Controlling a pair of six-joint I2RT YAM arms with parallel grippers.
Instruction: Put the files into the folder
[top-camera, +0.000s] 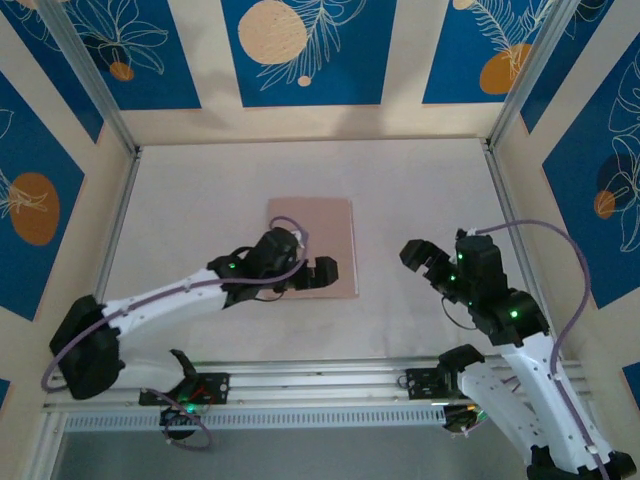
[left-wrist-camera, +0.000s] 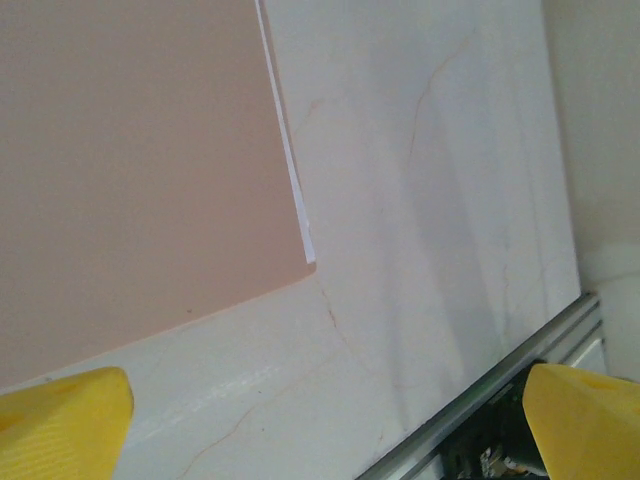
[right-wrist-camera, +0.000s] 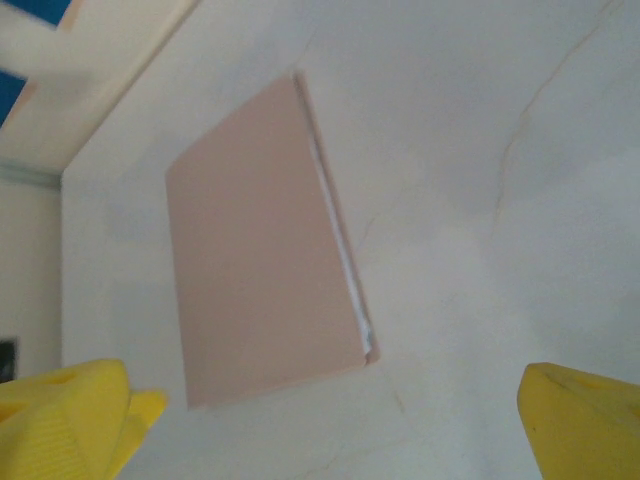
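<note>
The left arm (top-camera: 160, 300) reaches in from the left and covers the near-left part of the folder (top-camera: 325, 225) in the overhead view, so that corner and part of the near edge are hidden. The left gripper (top-camera: 318, 272) sits over the folder's near-right corner. From above its jaws are hard to read. In its wrist view the gripper (left-wrist-camera: 325, 420) stands wide apart and holds nothing, and both yellow fingertips (left-wrist-camera: 60, 410) are cut off at the bottom corners.

There is one folder, pinkish-tan, lying flat and closed on the table (top-camera: 200, 200) near the middle. In the left wrist view the folder (left-wrist-camera: 130, 160) runs off the top and left of the frame. The rail (left-wrist-camera: 500, 380) at the table's near edge shows at the lower right.

The files (left-wrist-camera: 290, 160) show as a single thin white strip poking out along the folder's right edge. The rest is under the cover, so the number of sheets cannot be told. In the right wrist view the folder (right-wrist-camera: 260, 250) is blurred, with the files (right-wrist-camera: 345, 270) as a pale line down its right side.

The right gripper (top-camera: 425, 262) hangs over bare table, well to the right of the folder. In its wrist view the gripper (right-wrist-camera: 330, 420) gapes open and empty. Two yellow fingertips (right-wrist-camera: 70, 410) show, both cropped at the bottom.
</note>
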